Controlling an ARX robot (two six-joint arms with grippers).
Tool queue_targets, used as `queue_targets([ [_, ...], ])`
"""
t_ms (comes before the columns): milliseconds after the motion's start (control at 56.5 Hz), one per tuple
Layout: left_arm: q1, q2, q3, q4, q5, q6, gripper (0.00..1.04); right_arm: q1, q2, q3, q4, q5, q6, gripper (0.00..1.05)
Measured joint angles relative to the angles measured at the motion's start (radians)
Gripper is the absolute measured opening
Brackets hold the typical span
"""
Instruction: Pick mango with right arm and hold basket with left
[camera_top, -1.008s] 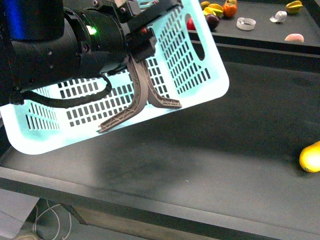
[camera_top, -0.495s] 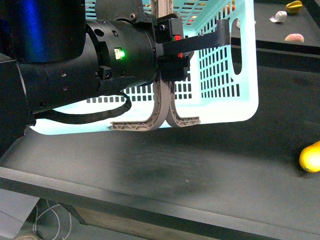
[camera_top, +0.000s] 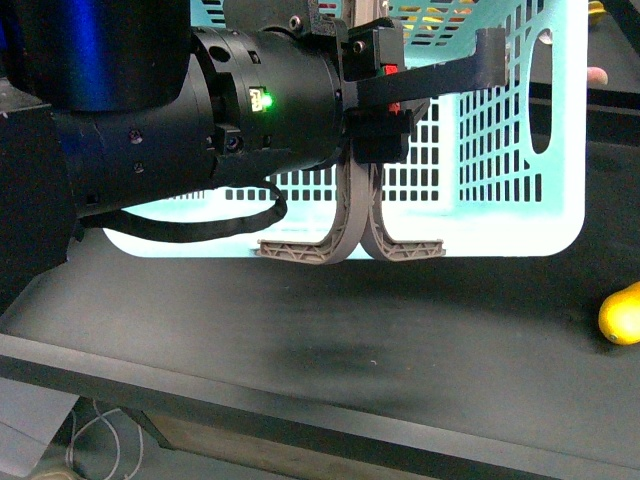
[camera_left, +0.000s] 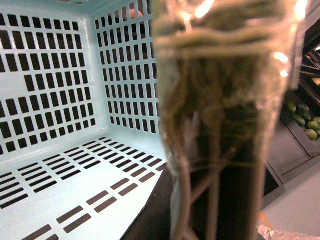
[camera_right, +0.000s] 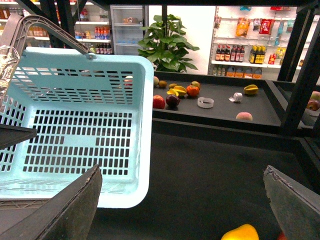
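Note:
The turquoise basket (camera_top: 480, 235) hangs level above the black table, its grey-brown handles (camera_top: 352, 235) raised. My left gripper (camera_top: 378, 100), at the end of the bulky black arm (camera_top: 200, 130), is shut on those handles. In the left wrist view the basket's slotted inside (camera_left: 50, 100) shows, with the blurred handles (camera_left: 220, 100) filling the lens. The yellow mango (camera_top: 622, 313) lies on the table at the far right. My right gripper (camera_right: 185, 210) is open just above and behind the mango (camera_right: 240, 232), with the basket (camera_right: 75, 125) off to one side.
A raised back shelf (camera_right: 220, 115) carries a red apple (camera_right: 158, 101), an orange fruit (camera_right: 193, 90), a peach (camera_right: 244, 116), a star fruit (camera_right: 251, 89) and a white ring (camera_right: 205, 102). Dark uprights (camera_right: 300, 65) stand beside it. The table's front edge (camera_top: 300, 400) is near.
The basket has swung from a steep tilt to level and moved right, with the left arm following. The mango has stayed put.

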Motion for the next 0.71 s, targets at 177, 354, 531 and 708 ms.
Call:
queue_targets([
  [177, 0.004, 0.000, 0.000, 0.000, -0.028, -0.001, 0.05, 0.000, 0.000, 0.000, 0.000, 0.000, 0.000, 0.96],
  [354, 0.008, 0.000, 0.000, 0.000, -0.035, 0.000, 0.05, 0.000, 0.000, 0.000, 0.000, 0.000, 0.000, 0.96],
  [531, 0.009, 0.000, 0.000, 0.000, -0.031, 0.000, 0.05, 0.000, 0.000, 0.000, 0.000, 0.000, 0.000, 0.96],
  [708, 0.008, 0.000, 0.000, 0.000, -0.027, 0.000, 0.05, 0.000, 0.000, 0.000, 0.000, 0.000, 0.000, 0.96],
])
